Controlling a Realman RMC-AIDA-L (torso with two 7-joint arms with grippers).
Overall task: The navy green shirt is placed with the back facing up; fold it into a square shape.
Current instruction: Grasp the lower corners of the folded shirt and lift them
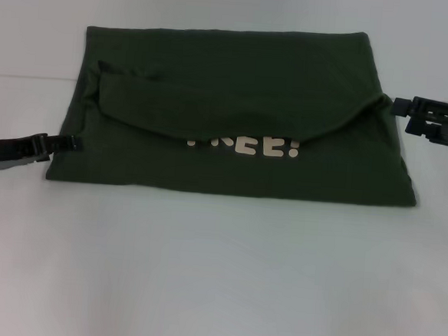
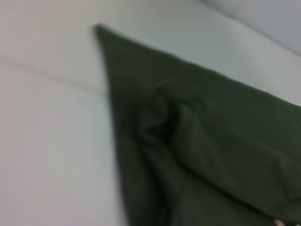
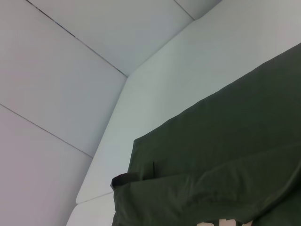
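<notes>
Near edge of the white worktop (image 1: 216, 275) is bare, matte, faintly creased. Navy green shirt (image 1: 237, 92) lies flat mid-worktop as a wide rectangle, a curved flap folded over its upper half, cream lettering (image 1: 245, 146) partly showing below the flap edge. Left gripper (image 1: 70, 144) sits low at the shirt's left edge near the near-left corner of the cloth; can't tell whether it's open or gripping anything. Right gripper (image 1: 400, 106) is at the shirt's right edge, further back, tips at the cloth; this one is open. Behind: pale panelled wall (image 3: 61, 84) with 3 thin seams, meeting the worktop's far edge.
</notes>
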